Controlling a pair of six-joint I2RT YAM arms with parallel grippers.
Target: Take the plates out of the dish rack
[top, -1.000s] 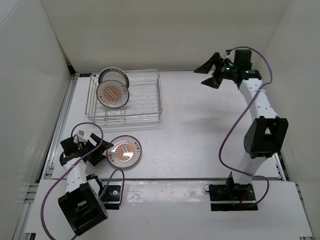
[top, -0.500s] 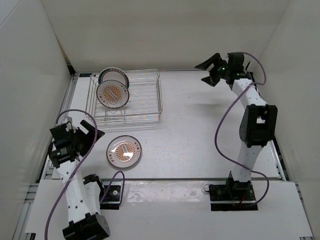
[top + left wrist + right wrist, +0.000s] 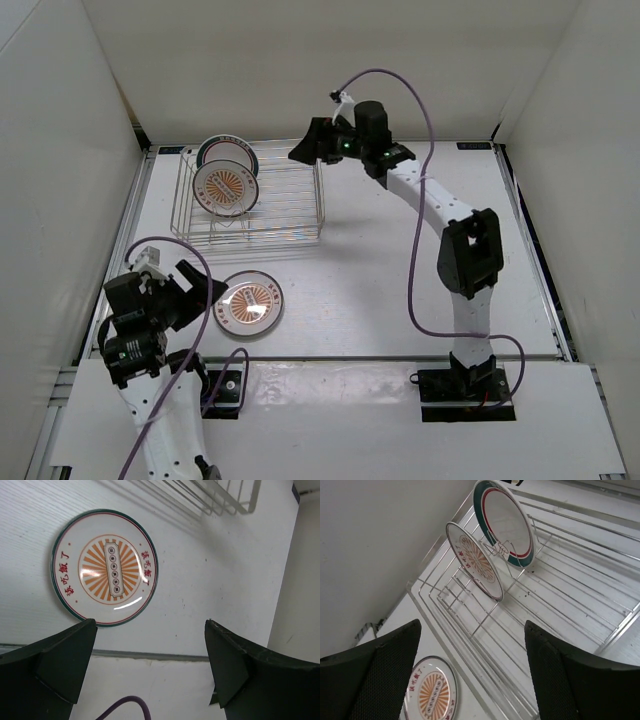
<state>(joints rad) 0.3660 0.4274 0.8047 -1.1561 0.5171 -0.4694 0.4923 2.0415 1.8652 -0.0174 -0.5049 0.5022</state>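
Here, the left pincer (image 3: 150,630) is gaping wide and gripping nothing. Just ahead of it, a small round white plate with an orange sunburst centre (image 3: 104,567) and a thin green rim is lying flat and face up on the white bench (image 3: 210,570). Red Chinese characters (image 3: 65,579) are running down both sides of its border, too small for me to read surely. A pale upright panel of small dark marks is sitting in the middle of the sunburst. The bench's near seam is running just this side of that plate, and bare bench is stretching away to the pincer's right.

The right pincer (image 3: 472,625) is likewise spreading wide and holding nothing, hanging over the silver wire dish rack (image 3: 560,580). Beyond it, at the rack's far end, a second sunburst plate (image 3: 475,560) is standing upright in the tines. A white plate with a dark teal rim (image 3: 505,522) is standing just behind that one. Bare wire floor is lying between this pincer and the two plates.
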